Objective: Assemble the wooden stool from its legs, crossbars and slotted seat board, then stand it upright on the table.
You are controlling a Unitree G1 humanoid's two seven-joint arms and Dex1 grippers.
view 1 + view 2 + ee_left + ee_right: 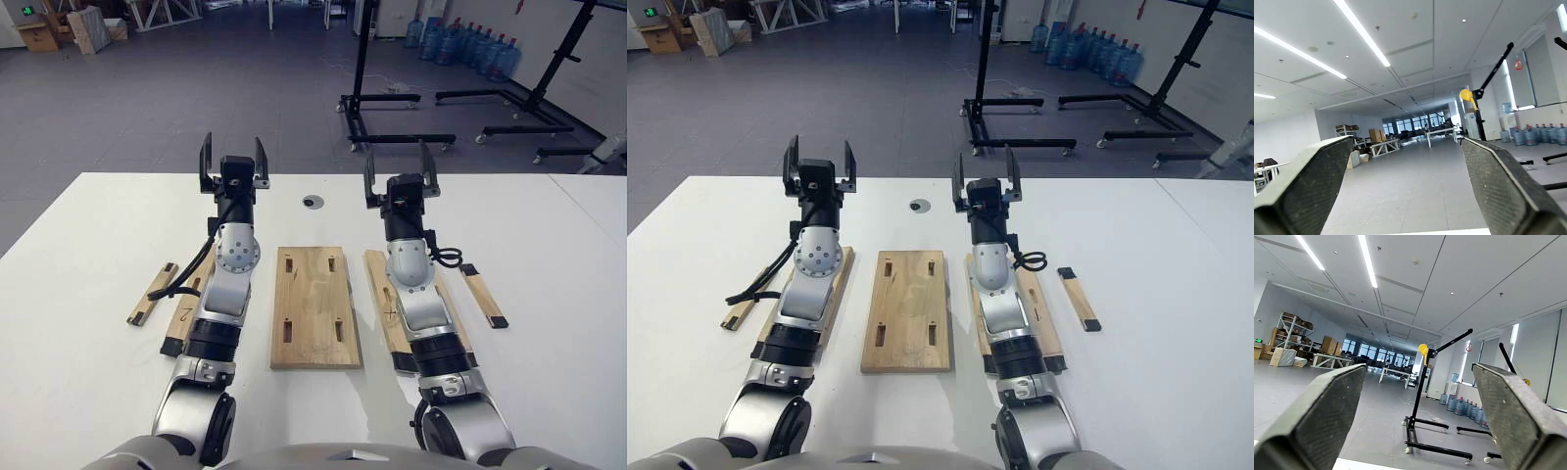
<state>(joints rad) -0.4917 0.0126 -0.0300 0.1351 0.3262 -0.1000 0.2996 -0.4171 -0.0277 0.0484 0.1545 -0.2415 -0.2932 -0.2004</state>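
Both sets of fingers (1312, 181) are sitting wide apart with nothing in them. The left gripper (233, 157) is hovering at about 11 o'clock from the slotted seat board (313, 305), and the right gripper (398, 168) at about 1 o'clock. The board's lying flat mid-table (88, 245), the left leg (844, 266) and right leg (1040, 305) are lying under the forearms at 9 and 3 o'clock, and the left crossbar (152, 292) and right crossbar (483, 294) are sitting further out.

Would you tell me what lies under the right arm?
Flat wood lies under the right arm, showing along both sides; the arm hides whether it is one piece or two.
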